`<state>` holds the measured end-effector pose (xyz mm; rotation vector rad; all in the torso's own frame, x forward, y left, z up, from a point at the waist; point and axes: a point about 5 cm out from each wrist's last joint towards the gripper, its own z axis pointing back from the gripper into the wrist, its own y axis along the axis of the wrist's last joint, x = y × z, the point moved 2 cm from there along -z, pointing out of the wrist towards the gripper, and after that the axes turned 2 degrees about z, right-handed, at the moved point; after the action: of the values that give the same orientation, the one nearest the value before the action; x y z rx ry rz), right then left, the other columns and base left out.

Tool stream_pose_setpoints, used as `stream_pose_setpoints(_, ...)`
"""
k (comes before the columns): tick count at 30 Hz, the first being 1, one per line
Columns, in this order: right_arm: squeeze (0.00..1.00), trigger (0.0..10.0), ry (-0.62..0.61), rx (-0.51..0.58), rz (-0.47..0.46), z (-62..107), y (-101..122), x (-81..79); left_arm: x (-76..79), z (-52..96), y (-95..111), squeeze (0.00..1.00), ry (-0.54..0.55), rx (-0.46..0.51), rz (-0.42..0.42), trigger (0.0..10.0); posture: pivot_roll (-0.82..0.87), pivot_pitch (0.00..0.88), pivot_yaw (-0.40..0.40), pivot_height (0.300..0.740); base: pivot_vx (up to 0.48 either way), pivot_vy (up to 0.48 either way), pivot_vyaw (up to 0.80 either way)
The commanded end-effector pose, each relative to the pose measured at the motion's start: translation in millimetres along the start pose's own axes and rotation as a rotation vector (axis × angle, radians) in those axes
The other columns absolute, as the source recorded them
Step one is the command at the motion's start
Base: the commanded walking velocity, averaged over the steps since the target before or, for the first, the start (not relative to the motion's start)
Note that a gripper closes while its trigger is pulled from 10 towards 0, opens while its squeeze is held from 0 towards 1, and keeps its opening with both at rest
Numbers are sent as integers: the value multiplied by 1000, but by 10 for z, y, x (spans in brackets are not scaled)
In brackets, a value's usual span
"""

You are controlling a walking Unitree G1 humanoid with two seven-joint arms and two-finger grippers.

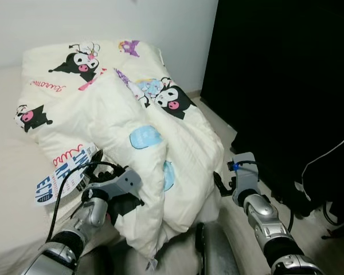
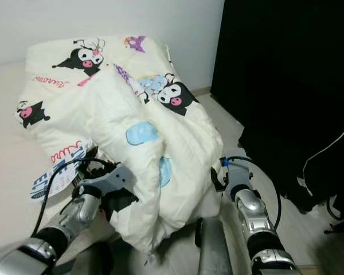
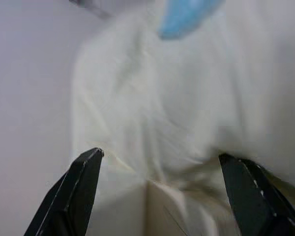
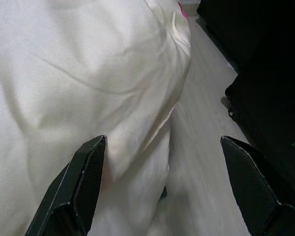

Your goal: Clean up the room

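- Left eye view: a cream comforter [image 1: 132, 126] printed with black cartoon characters lies bunched on the bed [image 1: 11, 172], its near end spilling over the bed's edge toward the wooden floor [image 1: 241, 229]. The left gripper [image 1: 123, 209] sits at about 7 o'clock, pressed against the hanging fold; the right gripper [image 1: 221, 183] sits at about 5 o'clock, beside the comforter's right edge. A black wardrobe [image 1: 286, 86] stands at 3 o'clock.
- Right eye view: same layout; a printed tag [image 2: 51, 175] lies on the bed at 8 o'clock.
- Left wrist view: the fingers [image 3: 76, 191] stand wide apart, with comforter cloth bulging between them.
- Right wrist view: the fingers [image 4: 76, 189] are spread; one touches the comforter, the other is over the floor.
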<state>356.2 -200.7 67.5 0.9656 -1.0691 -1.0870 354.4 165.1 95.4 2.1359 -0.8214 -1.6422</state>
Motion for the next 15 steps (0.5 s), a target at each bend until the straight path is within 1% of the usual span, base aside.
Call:
stream_pose_setpoints(1, 0, 10000, 18, -10, -7, -1, -21, -57, -46, -50, 144, 0, 22, 90, 13, 10000, -174, 162, -30, 481, 0, 0, 0)
stream_pose_setpoints(2, 0, 10000, 20, -9, -7, -5, -15, -65, -50, -73, 213, 0, 27, 122, 19, 10000, -174, 160, -30, 481, 0, 0, 0)
stream_pose_setpoints(3, 0, 10000, 20, -9, -7, -5, -15, -65, -50, -73, 213, 0, 27, 122, 19, 10000, -174, 160, -30, 481, 0, 0, 0)
stream_pose_setpoints(4, 0, 10000, 22, -8, -8, -9, -9, -71, -40, -83, 271, 0, 26, 147, 23, 10000, -174, 159, -29, 481, 0, 0, 0)
stream_pose_setpoints(6, 0, 10000, 23, -8, -9, -11, -6, -76, -19, -77, 296, 0, 22, 153, 31, 10000, -173, 159, -26, 481, 0, 0, 0)
stream_pose_setpoints(9, 0, 10000, 24, -9, -10, -10, -11, -82, 17, -51, 280, 0, 7, 142, 33, 10000, -173, 160, -24, 481, 0, 0, 0)
stream_pose_setpoints(10, 0, 10000, 25, -11, -12, -6, -21, -88, 55, -9, 225, 0, -10, 113, 35, 10000, -172, 160, -23, 481, 0, 0, 0)
stream_pose_setpoints(11, 0, 10000, 25, -11, -12, -6, -21, -88, 55, -9, 225, 0, -10, 113, 35, 10000, -172, 160, -23, 481, 0, 0, 0)
stream_pose_setpoints(14, 0, 10000, 26, -17, -15, 8, -52, -93, 135, 121, 21, 0, -61, 7, 40, 10000, -171, 160, -21, 481, 0, 0, 0)
stream_pose_setpoints(15, 0, 10000, 26, -17, -15, 8, -52, -93, 135, 121, 21, 0, -61, 7, 40, 10000, -171, 160, -21, 481, 0, 0, 0)
